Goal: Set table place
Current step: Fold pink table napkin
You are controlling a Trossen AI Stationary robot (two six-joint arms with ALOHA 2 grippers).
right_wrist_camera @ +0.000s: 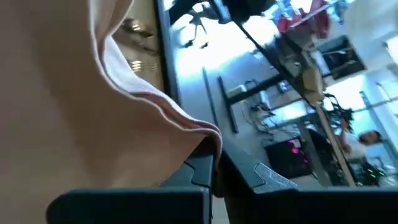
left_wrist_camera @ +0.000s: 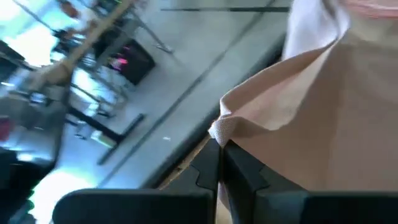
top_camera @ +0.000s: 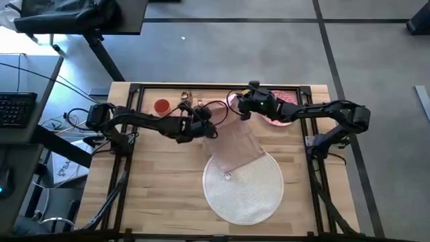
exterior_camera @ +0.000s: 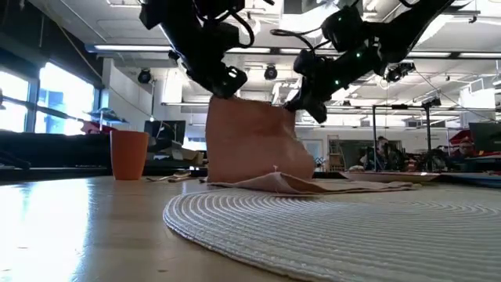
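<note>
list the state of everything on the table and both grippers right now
napkin: lifted by two top corners, lower edge resting on the placemat
placemat: flat on the table, partly under the napkin
cup: upright near the far edge
plate: flat at the far edge, partly under the right arm
cutlery: lying beside the cup
left gripper: jaws shut on a napkin corner
right gripper: jaws shut on the other corner
</note>
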